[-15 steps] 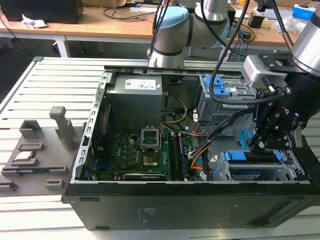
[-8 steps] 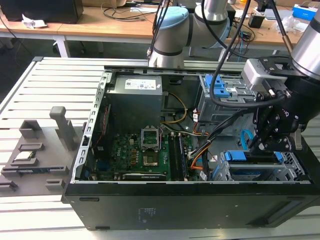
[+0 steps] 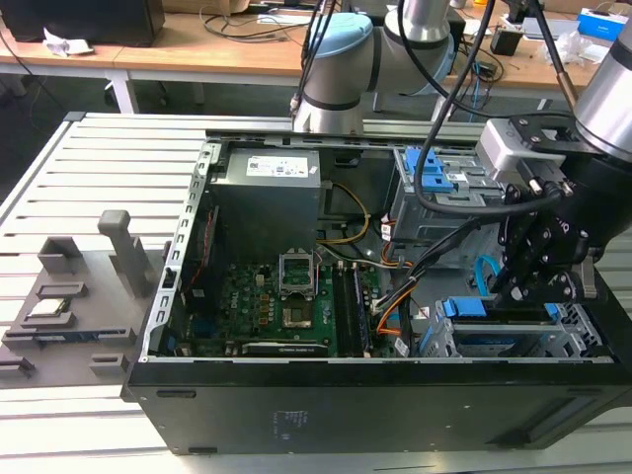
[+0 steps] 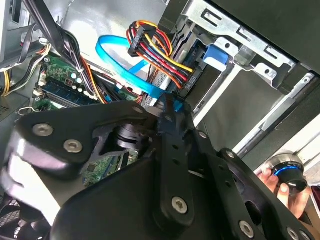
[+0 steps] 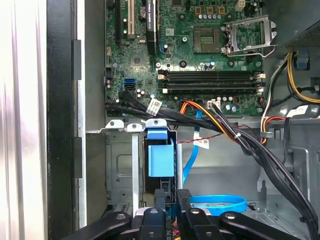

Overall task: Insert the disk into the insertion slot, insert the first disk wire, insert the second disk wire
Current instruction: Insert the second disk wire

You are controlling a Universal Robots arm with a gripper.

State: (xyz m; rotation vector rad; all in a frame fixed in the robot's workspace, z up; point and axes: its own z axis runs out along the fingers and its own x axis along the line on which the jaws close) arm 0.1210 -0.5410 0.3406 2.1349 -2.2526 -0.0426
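Black gripper (image 3: 530, 286) sits over the blue-framed dark disk (image 3: 506, 308) standing on edge in the low silver cage (image 3: 568, 341); grip state unclear.

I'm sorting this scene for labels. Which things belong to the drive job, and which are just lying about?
Job:
disk
drive cage
orange-red wires
blue cable
gripper

Lying about:
grey fixture
power supply
motherboard

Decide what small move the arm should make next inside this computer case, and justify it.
Probably a small, slow descent toward the second disk wire. The disk already sits in the insertion slot, and the gripper hangs just above that slot's end, beside the blue loop. Whether the first disk wire is plugged in cannot be told.
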